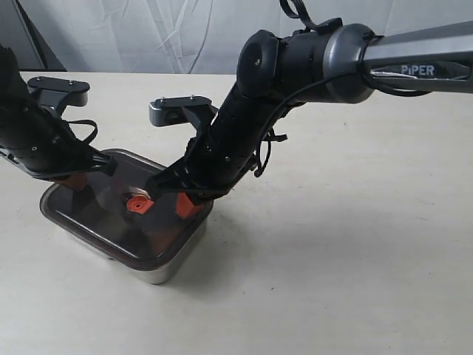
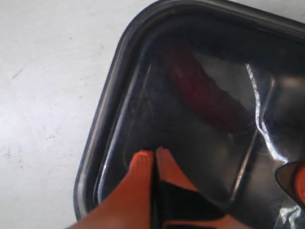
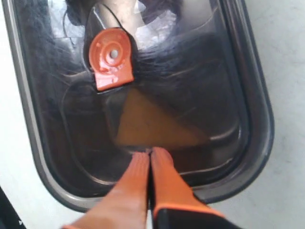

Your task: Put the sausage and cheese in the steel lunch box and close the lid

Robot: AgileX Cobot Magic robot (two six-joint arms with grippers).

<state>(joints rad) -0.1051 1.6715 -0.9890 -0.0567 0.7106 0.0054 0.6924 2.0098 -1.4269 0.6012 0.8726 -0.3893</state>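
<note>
The steel lunch box [image 1: 159,272] stands at the near left of the table with the dark translucent lid [image 1: 103,225] lying on top of it. Its orange valve [image 1: 136,204] sits in the centre. Through the lid [image 2: 114,76] the red sausage [image 2: 209,100] shows dimly in one compartment. Under the lid [image 3: 257,95], beside the valve [image 3: 112,56], the yellow-orange cheese [image 3: 152,125] shows in the other. My left gripper [image 2: 155,152] is shut, its tips resting on the lid. My right gripper [image 3: 150,153] is shut too, tips down on the lid over the cheese.
The pale table [image 1: 355,244] stretches bare to the right and front of the box. A white cloth backdrop [image 1: 148,33] hangs behind. Both arms [image 1: 244,126] lean over the box from opposite sides.
</note>
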